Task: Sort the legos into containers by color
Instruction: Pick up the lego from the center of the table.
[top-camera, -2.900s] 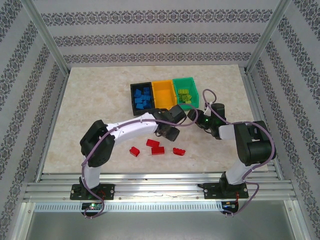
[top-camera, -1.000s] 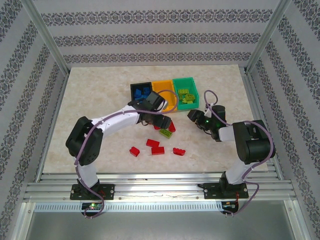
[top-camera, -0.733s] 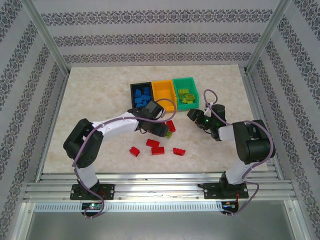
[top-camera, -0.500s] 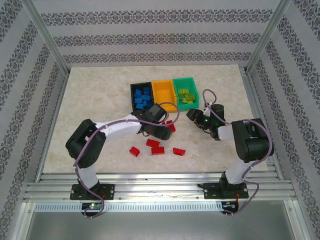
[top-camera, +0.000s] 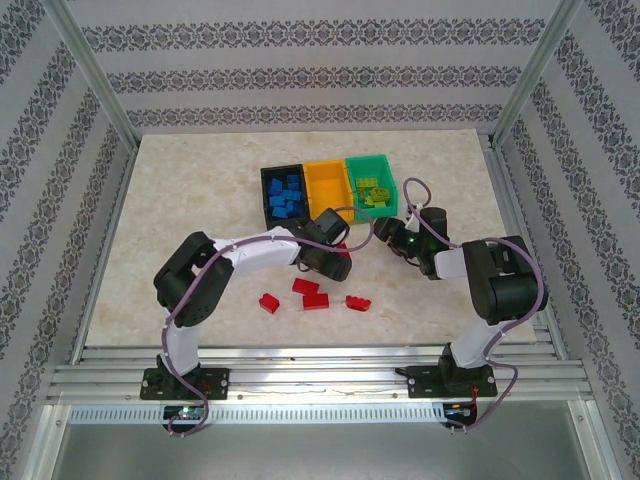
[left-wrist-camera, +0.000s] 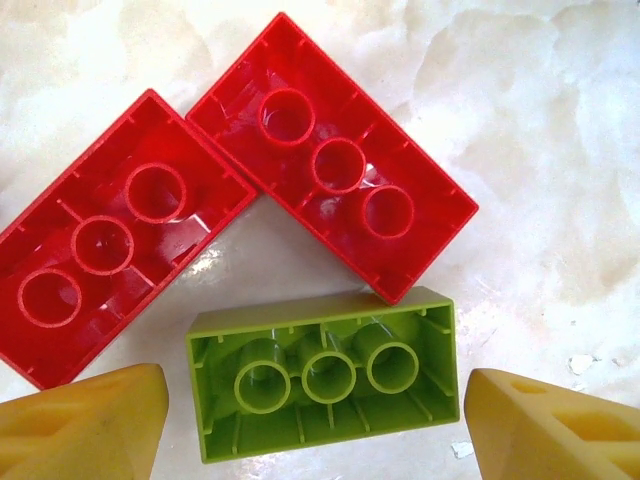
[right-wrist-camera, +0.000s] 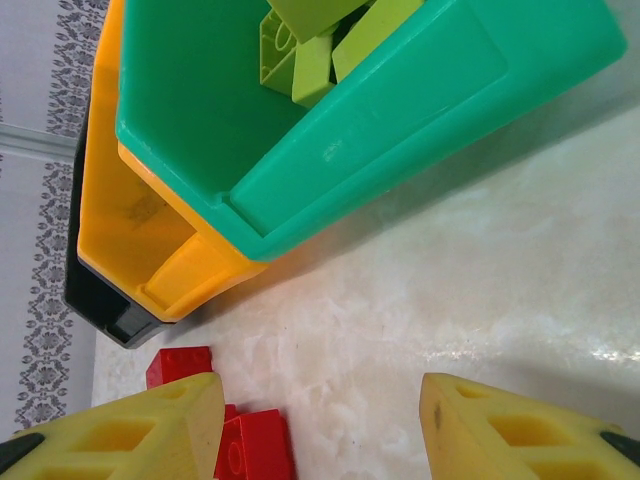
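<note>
Lime lego (left-wrist-camera: 320, 385) lies hollow-side-up between the left pincer's (left-wrist-camera: 315, 415) parted fingers; right pincer (right-wrist-camera: 320, 415) gapes empty beside the green bin (right-wrist-camera: 400, 110).

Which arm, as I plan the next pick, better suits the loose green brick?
Left: the left pincer, open, straddles the green brick; the right pincer hovers empty by the green bin.
</note>
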